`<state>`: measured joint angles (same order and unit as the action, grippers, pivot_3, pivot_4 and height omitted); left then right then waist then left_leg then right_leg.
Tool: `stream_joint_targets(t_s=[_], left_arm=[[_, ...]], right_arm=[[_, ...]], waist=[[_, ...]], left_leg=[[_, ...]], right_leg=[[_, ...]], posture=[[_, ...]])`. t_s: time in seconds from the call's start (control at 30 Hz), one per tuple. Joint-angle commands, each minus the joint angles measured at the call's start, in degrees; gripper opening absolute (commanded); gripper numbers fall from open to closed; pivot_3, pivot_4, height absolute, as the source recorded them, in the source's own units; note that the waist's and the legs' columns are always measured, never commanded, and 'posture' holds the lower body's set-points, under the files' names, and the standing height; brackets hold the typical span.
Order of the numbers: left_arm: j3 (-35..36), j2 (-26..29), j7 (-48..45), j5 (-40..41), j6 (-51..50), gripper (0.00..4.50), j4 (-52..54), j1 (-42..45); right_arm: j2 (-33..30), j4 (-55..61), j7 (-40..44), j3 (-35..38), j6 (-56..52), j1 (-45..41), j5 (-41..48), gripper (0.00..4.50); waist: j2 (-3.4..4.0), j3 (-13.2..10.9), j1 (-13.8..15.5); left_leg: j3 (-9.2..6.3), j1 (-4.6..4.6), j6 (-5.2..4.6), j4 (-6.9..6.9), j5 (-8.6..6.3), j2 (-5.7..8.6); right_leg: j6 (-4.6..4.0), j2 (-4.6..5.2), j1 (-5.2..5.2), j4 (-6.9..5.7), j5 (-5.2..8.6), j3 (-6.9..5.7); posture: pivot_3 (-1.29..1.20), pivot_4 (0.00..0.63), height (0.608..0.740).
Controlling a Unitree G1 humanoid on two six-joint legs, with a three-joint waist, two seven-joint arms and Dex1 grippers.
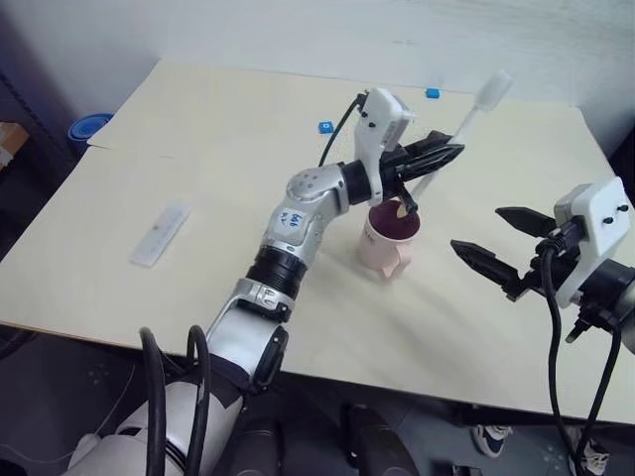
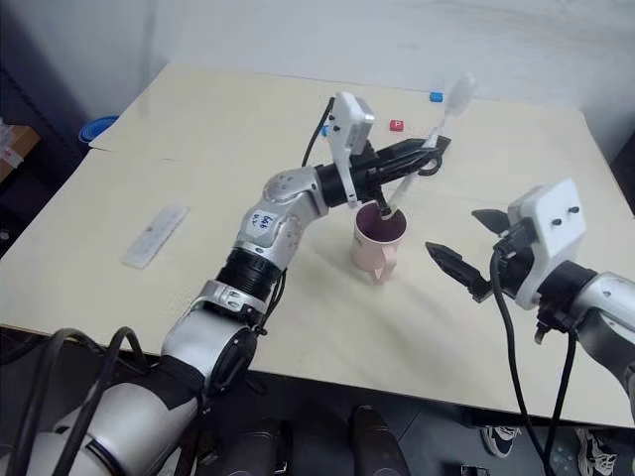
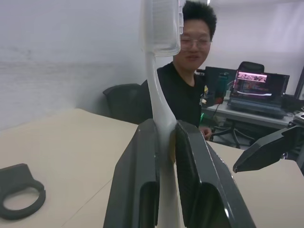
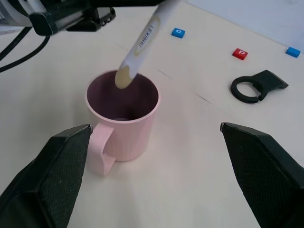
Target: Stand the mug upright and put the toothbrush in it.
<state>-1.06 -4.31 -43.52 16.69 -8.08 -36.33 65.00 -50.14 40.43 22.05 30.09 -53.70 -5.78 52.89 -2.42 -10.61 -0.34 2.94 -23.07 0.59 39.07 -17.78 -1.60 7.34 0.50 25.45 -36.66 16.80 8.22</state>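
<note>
The pale pink mug [image 1: 382, 248] stands upright on the table, its handle toward me and its dark inside showing. My left gripper [image 1: 444, 153] is shut on the toothbrush [image 1: 478, 107] around its middle. The brush slants, with its white head up and away. Its pale yellow handle end [image 4: 124, 77] hangs at the mug's [image 4: 124, 124] rim, over the opening. In the left wrist view the fingers [image 3: 137, 171] pinch the white neck [image 3: 159, 90]. My right gripper [image 1: 479, 230] hovers open to the right of the mug, its fingers apart on either side of the mug in the right wrist view.
A black ring-shaped holder [image 4: 251, 87] lies beyond the mug. A translucent flat case [image 1: 161, 233] rests at the table's left. Small blue tiles [image 1: 325, 127] and a red tile [image 2: 396, 125] lie at the far side. A person [image 3: 187, 90] sits beyond the table.
</note>
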Motion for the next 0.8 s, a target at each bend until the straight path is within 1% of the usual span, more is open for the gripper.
stream_joint_targets(t_s=[0.03,0.07,0.1,0.17,0.27,0.4,0.47,0.5,0.53,0.57,0.6,0.63,0.67,0.73,0.77,0.8], left_arm=[[-0.9,-0.4,-0.8,0.4,-0.4,0.20,3.6,-1.6],[-1.1,-0.3,-0.9,0.3,-0.8,0.91,3.9,-2.0],[-1.1,-0.2,-1.3,0.6,-1.5,1.11,4.5,-2.6],[-1.2,0.4,-1.8,0.9,-3.1,1.65,6.1,-3.9],[-1.3,1.4,-2.4,0.8,-4.0,2.53,7.9,-5.6],[-0.6,3.4,-1.8,1.3,-6.6,3.67,11.7,-7.9],[-0.1,6.5,-2.3,1.5,-8.9,4.35,15.2,-8.6],[0.3,9.0,-3.2,2.0,-11.1,4.49,17.5,-8.8],[0.6,10.8,-3.9,2.4,-12.7,4.49,19.2,-9.0],[0.9,14.3,-6.2,3.6,-15.5,4.49,21.7,-9.5],[1.1,18.8,-9.6,4.8,-18.2,4.49,24.5,-10.2],[1.0,24.5,-13.8,5.9,-21.3,4.49,27.5,-11.3],[0.9,28.6,-16.5,6.8,-23.5,4.49,29.7,-12.2],[1.0,39.7,-25.4,7.7,-23.8,4.49,34.2,-16.0],[1.1,43.9,-28.7,7.7,-23.0,4.49,35.6,-17.7],[1.7,49.5,-32.9,7.3,-21.5,4.49,36.7,-20.0]], right_arm=[[0.4,2.1,-0.9,1.1,1.5,-0.6,0.6,4.50],[0.3,1.8,-0.9,0.9,1.5,-0.9,0.6,4.50],[0.1,1.6,-0.9,1.0,1.5,-1.1,0.6,4.50],[-0.1,0.9,-0.6,1.1,1.6,-1.5,0.6,4.50],[-0.3,-0.1,0.0,0.5,1.9,-2.0,0.1,4.50],[-0.6,-1.0,1.8,-2.0,3.0,-2.6,-1.5,4.50],[-0.7,-2.3,2.9,-2.4,3.4,-2.9,-1.6,4.50],[-0.9,-3.1,3.9,-2.6,3.5,-2.9,-1.6,4.50],[-1.0,-3.7,4.6,-2.7,3.6,-2.9,-1.7,4.50],[-1.6,-4.4,6.4,-2.7,4.0,-2.4,-1.9,4.50],[-2.5,-5.2,8.8,-2.6,4.4,-1.7,-2.2,4.50],[-3.8,-6.4,12.1,-2.6,5.1,-0.6,-2.8,4.50],[-4.7,-7.1,14.4,-2.5,5.7,0.3,-3.3,4.50],[-7.2,-9.7,21.1,-2.3,7.7,2.5,-4.4,4.50],[-8.2,-10.9,23.9,-2.2,8.4,3.2,-4.8,4.50],[-9.7,-12.7,28.0,-2.0,9.6,3.9,-5.2,4.50]], waist=[[0.00,0.0,0.1],[0.00,0.0,0.2],[0.00,0.0,0.2],[0.00,0.0,0.2],[0.01,0.0,0.1],[0.02,0.0,-0.1],[0.02,0.0,-0.1],[0.02,0.0,-0.2],[0.03,0.0,-0.3],[0.03,0.0,-0.5],[0.05,0.0,-0.8],[0.09,0.0,-1.3],[0.11,0.0,-1.6],[0.16,0.0,-1.8],[0.22,0.0,-1.9],[0.22,0.0,-2.1]], left_leg=[[0.00,0.00,0.00,0.00,0.00,0.00],[0.00,0.00,0.00,0.00,0.00,0.00],[0.00,0.00,0.00,0.01,0.00,0.00],[0.00,-0.01,-0.01,0.02,0.01,-0.01],[0.01,0.00,-0.01,0.02,0.00,-0.01],[0.02,0.05,-0.01,0.02,0.01,-0.03],[0.01,0.06,-0.01,0.02,0.01,-0.03],[0.01,0.05,-0.01,0.03,0.01,-0.04],[0.02,0.06,-0.01,0.03,0.01,-0.05],[0.01,0.06,-0.01,0.03,0.01,-0.08],[0.01,0.07,-0.01,0.03,0.01,-0.11],[0.00,0.07,-0.01,0.02,0.01,-0.13],[-0.02,0.10,-0.01,0.01,0.02,-0.20],[0.03,0.20,0.00,-0.05,0.02,-0.21],[0.03,0.25,0.01,-0.03,0.02,-0.25],[0.06,0.27,0.01,-0.04,0.02,-0.25]], right_leg=[[0.00,0.01,0.00,0.00,0.00,0.00],[0.00,0.02,0.00,-0.01,0.00,0.00],[0.00,0.02,0.00,-0.02,0.00,0.00],[0.00,0.03,0.00,-0.03,0.00,0.00],[0.00,0.02,0.00,-0.04,0.00,-0.01],[0.00,0.02,0.00,-0.12,0.00,0.00],[0.00,0.01,0.00,-0.16,0.00,0.00],[0.00,0.01,0.00,-0.17,0.00,0.00],[0.00,0.01,0.00,-0.19,0.00,0.00],[0.00,0.00,0.01,-0.19,0.00,0.00],[0.00,0.00,0.01,-0.23,0.00,0.00],[-0.01,0.00,0.01,-0.23,0.01,-0.01],[-0.05,0.00,0.01,-0.28,0.03,-0.04],[-0.09,-0.01,-0.01,-0.32,0.05,-0.04],[-0.11,0.04,-0.02,-0.35,0.06,-0.06],[-0.12,0.04,-0.03,-0.35,0.07,-0.04]], posture=[[0.00,0.150,0.740],[0.00,0.150,0.740],[0.00,0.150,0.740],[0.00,0.150,0.740],[0.00,0.150,0.740],[0.00,0.150,0.740],[0.00,0.150,0.740],[0.00,0.150,0.740],[0.00,0.150,0.740],[0.00,0.150,0.740],[0.00,0.150,0.740],[0.00,0.150,0.740],[0.00,0.150,0.740],[0.00,0.150,0.740],[0.00,0.150,0.740],[0.00,0.150,0.740]])
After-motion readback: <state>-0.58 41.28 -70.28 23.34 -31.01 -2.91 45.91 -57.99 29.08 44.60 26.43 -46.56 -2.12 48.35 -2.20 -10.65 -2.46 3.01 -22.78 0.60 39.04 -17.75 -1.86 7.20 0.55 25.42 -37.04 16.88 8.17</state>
